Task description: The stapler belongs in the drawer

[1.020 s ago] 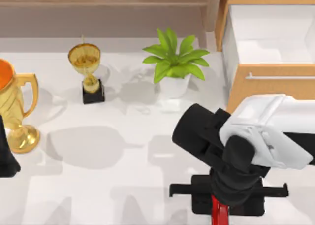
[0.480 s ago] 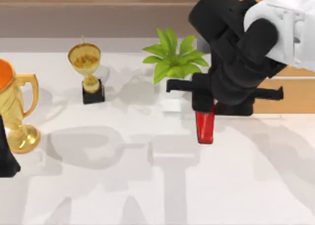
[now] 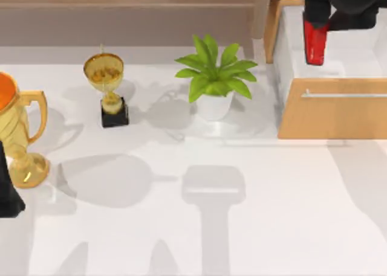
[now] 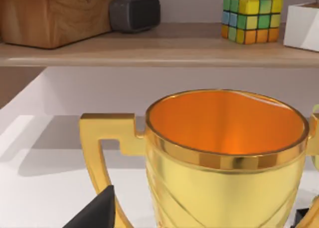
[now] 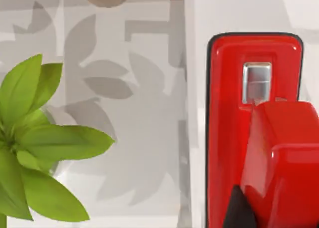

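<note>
The right gripper (image 3: 317, 13), black w/ two fingers, is now hanging at the top view's upper right edge, directly over the white interior of the light tan wooden drawer (image 3: 338, 110) w/ its thin silver bar handle, & it's clenching the small glossy red bar-shaped stapler (image 3: 315, 41), which is hanging down from the fingers toward the drawer floor. A sec ago this same gripper was low at the near table edge w/ the stapler just under it; half a sec ago it was crossing mid-table beside the green leafy potted plant in a white pot (image 3: 214, 77); now that plant is sitting well off to the gripper's left & the tan drawer front is lying just on the near side of it. So the carry is basically done, imo: the stapler is already over the open compartment, not resting on the floor as far as I can tell. In the right wrist view the stapler (image 5: 259, 133) is lying against white drawer surface, plant leaves (image 5: 35, 138) off to one side. What's left, prob: lowering a bit & letting go. The left arm (image 3: 7, 191) is sitting parked at the table's left edge beside the big gold trophy cup w/ orange inside (image 3: 18, 137); can't tell its finger state.
</note>
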Controlling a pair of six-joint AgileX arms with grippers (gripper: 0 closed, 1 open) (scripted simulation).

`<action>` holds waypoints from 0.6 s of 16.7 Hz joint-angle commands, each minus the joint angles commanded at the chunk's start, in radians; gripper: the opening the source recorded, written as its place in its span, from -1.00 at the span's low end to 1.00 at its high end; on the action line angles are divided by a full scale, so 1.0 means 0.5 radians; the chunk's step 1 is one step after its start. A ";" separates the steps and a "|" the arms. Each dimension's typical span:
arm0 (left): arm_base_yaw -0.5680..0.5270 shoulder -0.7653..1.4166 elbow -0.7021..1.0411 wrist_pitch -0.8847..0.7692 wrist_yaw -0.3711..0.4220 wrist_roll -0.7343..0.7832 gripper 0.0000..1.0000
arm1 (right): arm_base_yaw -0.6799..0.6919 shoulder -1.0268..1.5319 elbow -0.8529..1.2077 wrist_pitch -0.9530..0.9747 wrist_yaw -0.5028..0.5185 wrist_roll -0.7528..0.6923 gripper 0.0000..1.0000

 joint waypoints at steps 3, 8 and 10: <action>0.000 0.000 0.000 0.000 0.000 0.000 1.00 | -0.203 0.276 0.239 -0.133 -0.020 -0.207 -1.00; 0.000 0.000 0.000 0.000 0.000 0.000 1.00 | -0.372 0.741 0.440 -0.361 -0.104 -0.442 -1.00; 0.000 0.000 0.000 0.000 0.000 0.000 1.00 | -0.385 0.858 0.478 -0.420 -0.139 -0.484 -1.00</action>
